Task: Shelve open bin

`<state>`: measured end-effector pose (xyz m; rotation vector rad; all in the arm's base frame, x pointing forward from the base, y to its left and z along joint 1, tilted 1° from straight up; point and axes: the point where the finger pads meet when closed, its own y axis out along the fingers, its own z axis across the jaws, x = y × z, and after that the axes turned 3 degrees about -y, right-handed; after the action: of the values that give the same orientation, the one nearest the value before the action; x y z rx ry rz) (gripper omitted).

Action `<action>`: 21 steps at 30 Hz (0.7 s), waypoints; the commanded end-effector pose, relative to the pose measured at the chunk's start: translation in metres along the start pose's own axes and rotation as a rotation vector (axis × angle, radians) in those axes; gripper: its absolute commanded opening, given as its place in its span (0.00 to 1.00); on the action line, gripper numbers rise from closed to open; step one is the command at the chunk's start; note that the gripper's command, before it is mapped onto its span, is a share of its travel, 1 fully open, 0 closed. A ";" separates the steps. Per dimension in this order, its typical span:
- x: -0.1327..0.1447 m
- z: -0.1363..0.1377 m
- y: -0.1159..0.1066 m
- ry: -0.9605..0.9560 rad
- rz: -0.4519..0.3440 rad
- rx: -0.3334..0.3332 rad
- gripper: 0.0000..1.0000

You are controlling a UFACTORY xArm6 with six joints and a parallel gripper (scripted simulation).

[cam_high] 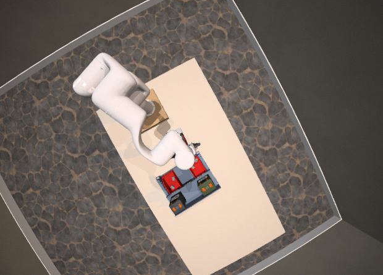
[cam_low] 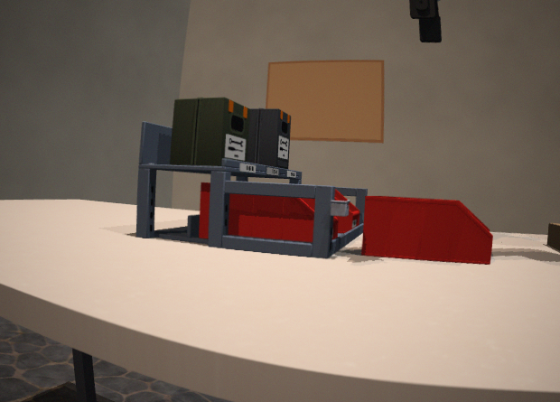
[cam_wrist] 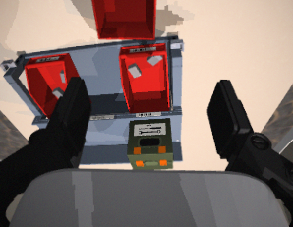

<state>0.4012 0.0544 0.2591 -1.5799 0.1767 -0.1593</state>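
Nothing is done yet: the gripper hangs wide open and empty above the shelf. Ahead of it, the red bin sits on the table, ungrasped.

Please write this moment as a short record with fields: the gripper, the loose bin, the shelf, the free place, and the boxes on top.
gripper: open, empty, high above the shelf
loose bin: red bin on the table, beside the shelf's front
shelf: grey frame; two red bins in its lower row, grey parts inside
free place: gap between these two bins
upper board: green box and dark box
task state: bin not yet grasped
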 end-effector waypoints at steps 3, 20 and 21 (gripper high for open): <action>0.000 0.003 -0.002 0.001 -0.004 0.001 1.00; -0.014 0.026 -0.002 0.001 -0.004 0.001 1.00; -0.014 0.026 -0.002 0.001 -0.004 0.001 1.00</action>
<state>0.3920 0.0819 0.2589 -1.5803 0.1775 -0.1605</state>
